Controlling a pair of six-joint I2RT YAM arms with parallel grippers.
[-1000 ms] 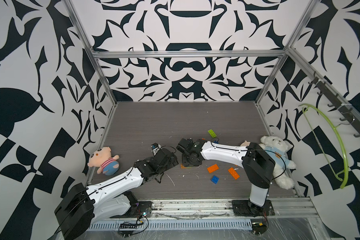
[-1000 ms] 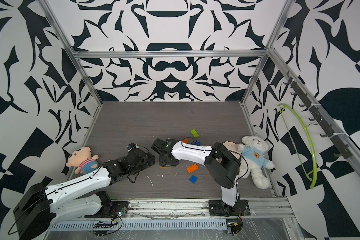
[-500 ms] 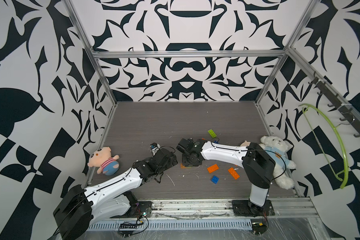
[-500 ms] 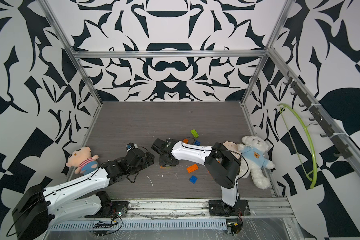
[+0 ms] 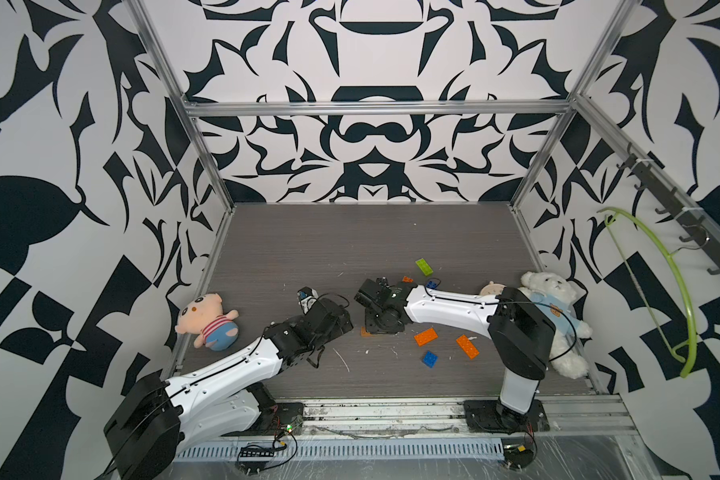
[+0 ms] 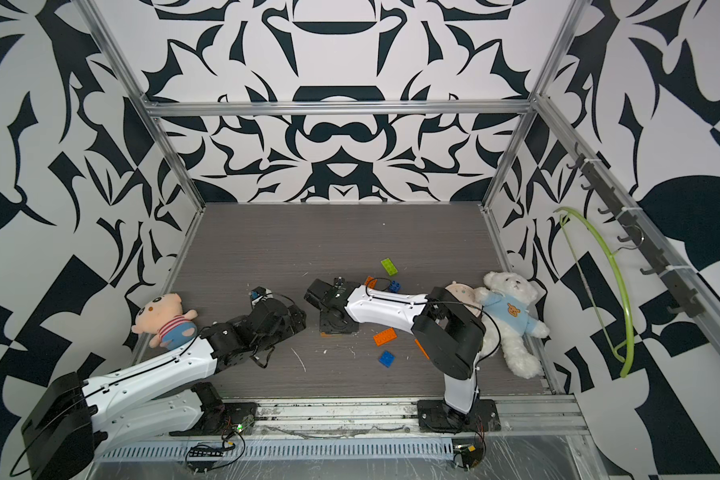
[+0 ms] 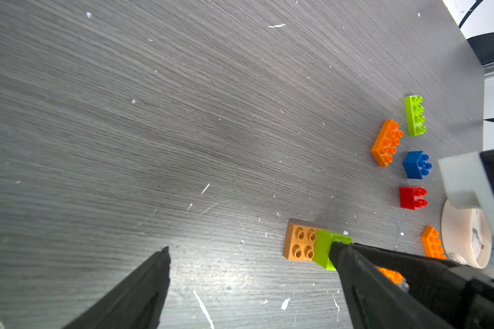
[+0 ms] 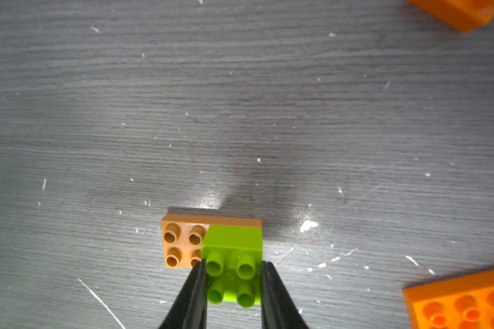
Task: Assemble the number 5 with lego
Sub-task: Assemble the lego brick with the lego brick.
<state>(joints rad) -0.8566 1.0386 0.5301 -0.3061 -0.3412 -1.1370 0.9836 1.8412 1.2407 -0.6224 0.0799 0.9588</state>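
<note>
A lime green square lego sits on one half of a tan oblong lego lying on the table. My right gripper is shut on the green one, a finger on each side. In both top views the right wrist hides the pair, except for a tan corner. My left gripper stands open just beside the pair, with nothing between its fingers. Loose lego lies around: a lime oblong, several orange oblongs, two blue squares, and a red one.
A pink plush pig lies by the left wall. A white teddy bear and a small plush head lie by the right arm. A green hanger hangs on the right wall. Patterned walls close in three sides.
</note>
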